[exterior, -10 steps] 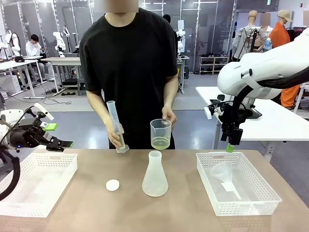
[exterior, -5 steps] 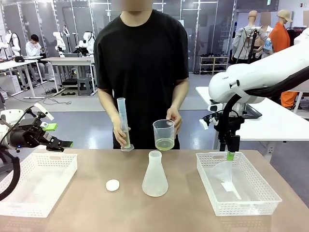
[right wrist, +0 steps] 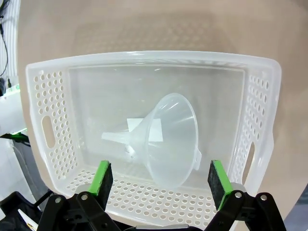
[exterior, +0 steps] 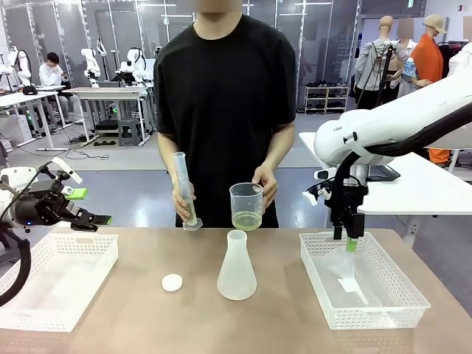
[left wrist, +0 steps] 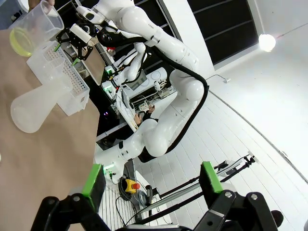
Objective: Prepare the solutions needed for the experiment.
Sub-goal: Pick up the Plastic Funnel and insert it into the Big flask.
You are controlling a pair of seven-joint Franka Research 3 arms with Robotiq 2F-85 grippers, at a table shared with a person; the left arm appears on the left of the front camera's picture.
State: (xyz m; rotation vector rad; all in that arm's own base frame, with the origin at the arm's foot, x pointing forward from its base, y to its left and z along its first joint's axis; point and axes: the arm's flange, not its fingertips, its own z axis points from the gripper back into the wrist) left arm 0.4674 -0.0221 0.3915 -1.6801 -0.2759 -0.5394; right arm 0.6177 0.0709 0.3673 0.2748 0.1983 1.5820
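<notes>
1. A small amount of pale yellow see-through liquid [exterior: 246, 220] lies at the bottom of a clear plastic beaker [exterior: 246, 203], which is lifted above the far edge of the brown surface [exterior: 147, 317].
2. A person in a black shirt holds the beaker in one hand [exterior: 265, 184] and a tall clear graduated cylinder [exterior: 184, 188], slightly tilted, in the other hand [exterior: 180, 207].
3. A frosted translucent conical flask [exterior: 237, 267] stands upright on the surface just in front of and below the beaker, apart from it.
4. A small white round cap [exterior: 172, 282] lies on the surface beside the flask.
5. The right end effector [right wrist: 161, 175] hangs with its jaws wide apart, gripping nothing, over a white perforated plastic basket [exterior: 369, 313].
6. A clear plastic funnel [right wrist: 168, 139] lies on its side in that basket, below the green pads [right wrist: 102, 177].
7. The left end effector [exterior: 90, 206] hovers with jaws spread and nothing between them, above the far corner of a second white perforated basket [exterior: 59, 280].
</notes>
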